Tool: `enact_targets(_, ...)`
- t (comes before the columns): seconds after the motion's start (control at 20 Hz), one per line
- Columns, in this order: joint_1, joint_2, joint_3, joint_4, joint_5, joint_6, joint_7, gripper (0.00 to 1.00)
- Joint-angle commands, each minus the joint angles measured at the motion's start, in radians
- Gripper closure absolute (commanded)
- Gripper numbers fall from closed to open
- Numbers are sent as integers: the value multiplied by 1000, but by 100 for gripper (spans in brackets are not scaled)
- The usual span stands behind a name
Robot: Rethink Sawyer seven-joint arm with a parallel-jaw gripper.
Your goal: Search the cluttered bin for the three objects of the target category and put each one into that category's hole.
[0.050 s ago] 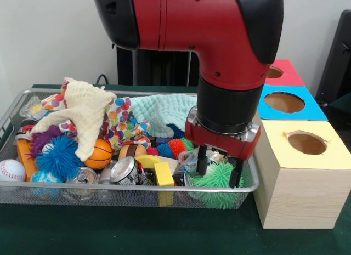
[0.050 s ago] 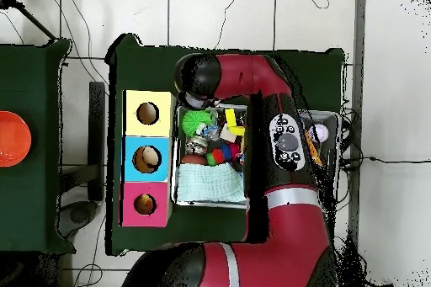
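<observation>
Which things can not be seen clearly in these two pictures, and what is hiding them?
- Overhead view: the red and black arm covers the middle part of the wire mesh bin.
- Front view: the cream knitted cloth hides the toys beneath it.
- Front view: whether the gripper touches the green spiky rubber ball is unclear.
- Front view: the pink-topped box is partly behind the arm.

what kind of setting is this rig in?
Most likely a robotics lab bench. A wire mesh bin of mixed toys and cans sits on a green-covered table, beside wooden sorting boxes with holes. Loose cables run across the tiled floor.
</observation>
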Motion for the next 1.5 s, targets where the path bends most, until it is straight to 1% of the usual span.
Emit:
enact_targets(0.05,5,-48,54,137,4,109,-185,0)
enact_targets(0.15,5,-51,50,150,0,104,-182,0)
enact_targets(0.35,6,-35,38,185,-18,43,-159,0)
enact_targets(0.4,7,-30,35,188,-19,42,-152,0)
enact_targets(0.9,6,-10,36,172,-14,63,-134,0)
enact_targets(1.2,-2,-5,35,186,-22,46,-145,0)
enact_targets(1.5,-4,15,28,178,-42,8,-140,0)
